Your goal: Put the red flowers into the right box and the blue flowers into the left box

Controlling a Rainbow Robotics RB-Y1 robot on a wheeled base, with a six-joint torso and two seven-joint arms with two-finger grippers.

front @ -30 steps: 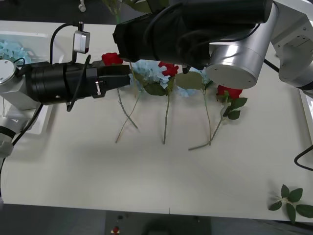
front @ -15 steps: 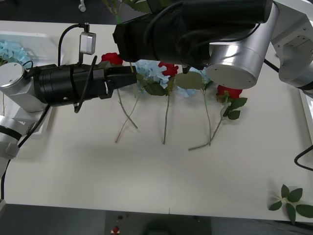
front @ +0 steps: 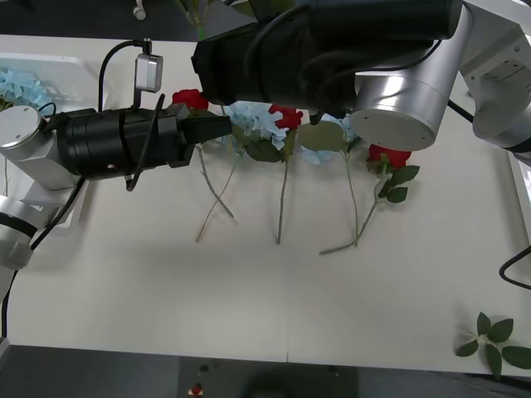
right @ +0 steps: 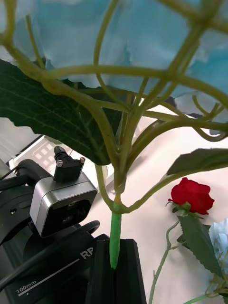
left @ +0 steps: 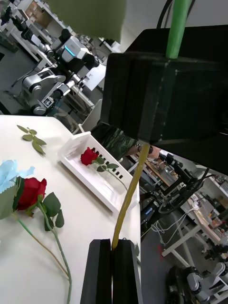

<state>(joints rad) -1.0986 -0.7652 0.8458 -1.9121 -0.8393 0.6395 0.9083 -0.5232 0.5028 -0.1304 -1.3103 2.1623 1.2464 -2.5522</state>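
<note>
In the right wrist view my right gripper [right: 114, 268] is shut on the green stem of a blue flower [right: 142, 38] that stands up out of it. The left wrist view shows my left gripper [left: 114, 247] shut on the lower, yellowish end of that same stem [left: 128, 199], just below the right gripper [left: 152, 90]. On the table lie red flowers [front: 190, 99] [front: 388, 155] mixed with blue flowers [front: 253, 120]. The left box [front: 50, 62] at the far left holds a blue flower. One red flower [left: 89, 156] lies in the right box [left: 102, 187].
The bulky right arm [front: 332, 50] hangs over the flower row and hides part of it. Crossed stems [front: 216, 199] lie mid-table. A loose green leaf sprig [front: 495, 336] rests near the front right corner. The right box's rim [front: 523, 191] shows at the right edge.
My left arm has slid to the right, bringing its gripper up under the right gripper. The right arm and the flowers on the table have not moved.
</note>
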